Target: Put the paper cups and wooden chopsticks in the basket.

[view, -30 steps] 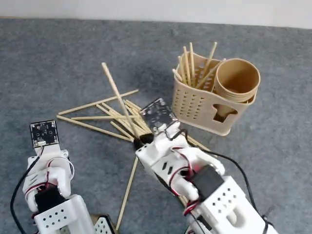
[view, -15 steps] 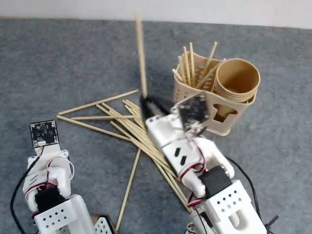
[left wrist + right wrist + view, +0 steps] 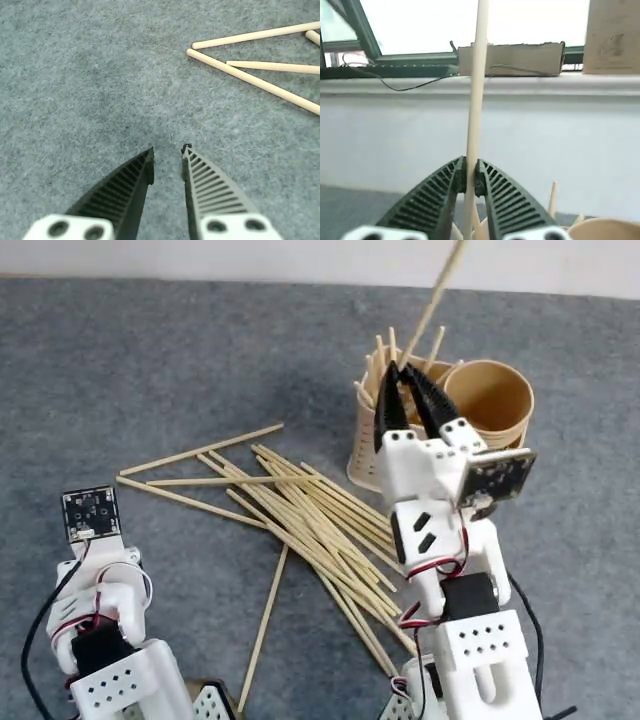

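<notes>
My right gripper (image 3: 403,373) (image 3: 470,172) hangs over the beige basket (image 3: 395,455), shut on one wooden chopstick (image 3: 437,288) (image 3: 476,90) that stands nearly upright above the basket's chopstick compartment. The basket holds several chopsticks (image 3: 383,365) and stacked paper cups (image 3: 487,402). A pile of loose chopsticks (image 3: 300,510) lies on the grey mat left of the basket. My left gripper (image 3: 167,152) is slightly open with nothing in it, low over bare mat at the near left, with chopstick ends (image 3: 240,60) just beyond it.
One chopstick (image 3: 264,615) lies apart, pointing toward the front edge between the arms. The left arm's camera board (image 3: 90,512) sits at the near left. A grey mat (image 3: 130,360) covers the table, with open room at the far left.
My right arm has lifted a chopstick out of the pile, swung it right and up, and now holds it upright over the basket. The left arm has not moved.
</notes>
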`<control>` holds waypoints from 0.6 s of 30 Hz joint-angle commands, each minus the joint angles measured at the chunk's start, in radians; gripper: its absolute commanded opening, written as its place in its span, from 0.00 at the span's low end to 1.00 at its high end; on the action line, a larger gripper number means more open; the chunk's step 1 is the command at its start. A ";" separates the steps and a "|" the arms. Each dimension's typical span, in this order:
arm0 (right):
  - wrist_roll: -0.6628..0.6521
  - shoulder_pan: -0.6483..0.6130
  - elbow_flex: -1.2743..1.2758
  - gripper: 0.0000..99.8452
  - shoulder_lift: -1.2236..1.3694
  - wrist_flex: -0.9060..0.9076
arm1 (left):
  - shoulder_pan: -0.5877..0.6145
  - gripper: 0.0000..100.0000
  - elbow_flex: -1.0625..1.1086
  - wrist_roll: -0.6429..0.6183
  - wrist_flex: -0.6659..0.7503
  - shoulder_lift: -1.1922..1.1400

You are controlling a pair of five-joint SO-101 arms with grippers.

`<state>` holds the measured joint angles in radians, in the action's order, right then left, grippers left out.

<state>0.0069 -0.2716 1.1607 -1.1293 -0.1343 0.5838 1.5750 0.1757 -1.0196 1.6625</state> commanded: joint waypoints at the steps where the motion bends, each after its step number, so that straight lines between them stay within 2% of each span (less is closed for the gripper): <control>1: 0.002 0.018 0.013 0.01 -0.015 -0.077 | 0.002 0.11 -0.005 -0.008 0.014 0.008; 5: 0.002 0.053 0.012 0.01 0.038 -0.087 | 0.002 0.11 -0.005 -0.008 0.014 0.008; 13: 0.000 0.077 -0.038 0.01 0.303 -0.136 | 0.002 0.11 -0.004 -0.008 0.014 0.008; 18: 0.000 0.076 -0.035 0.02 0.328 -0.143 | 0.002 0.11 -0.004 -0.008 0.014 0.008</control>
<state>0.0069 -0.2025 1.1868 -0.7933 -0.2493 0.5838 1.5750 0.1757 -1.0196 1.6625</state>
